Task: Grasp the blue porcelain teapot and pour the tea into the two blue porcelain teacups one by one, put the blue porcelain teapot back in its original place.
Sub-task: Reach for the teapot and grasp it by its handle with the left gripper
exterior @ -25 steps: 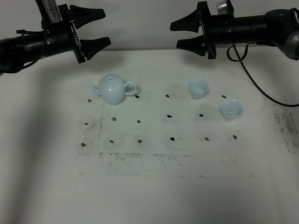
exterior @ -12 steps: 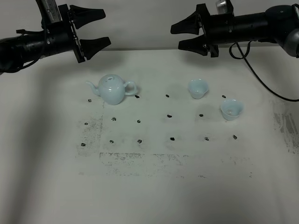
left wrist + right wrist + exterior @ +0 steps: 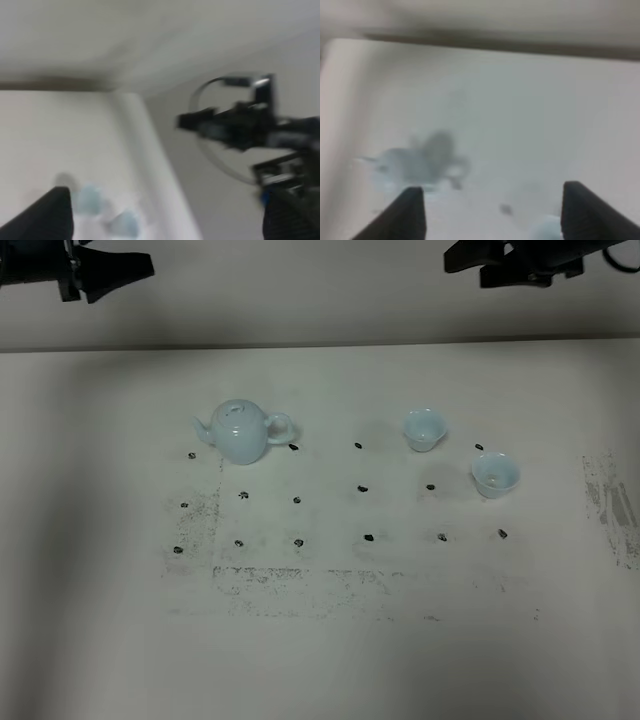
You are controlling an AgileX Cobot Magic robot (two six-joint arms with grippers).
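Note:
The blue porcelain teapot (image 3: 243, 430) stands upright on the white table (image 3: 320, 640), left of centre, spout to the left and handle to the right. The two blue porcelain teacups (image 3: 424, 429) (image 3: 495, 475) stand to its right. No tea shows in them. My left gripper's finger (image 3: 120, 268) pokes in at the top left corner, far from the teapot. My right gripper (image 3: 465, 270) hangs at the top right edge, well behind the cups. In the blurred wrist views the left gripper (image 3: 165, 220) and right gripper (image 3: 495, 215) are open and empty. The right wrist view shows the teapot (image 3: 420, 160) far off.
Small dark marks (image 3: 363, 487) form a grid on the table around the teapot and cups. Scuffed grey patches lie along the grid's front and at the right edge (image 3: 612, 505). A pale wall (image 3: 300, 300) rises behind the table. The left wrist view shows the other arm (image 3: 240, 125).
Both arms have pulled up and back to the top edge of the high view, so only part of each remains visible. The teapot and cups have not moved.

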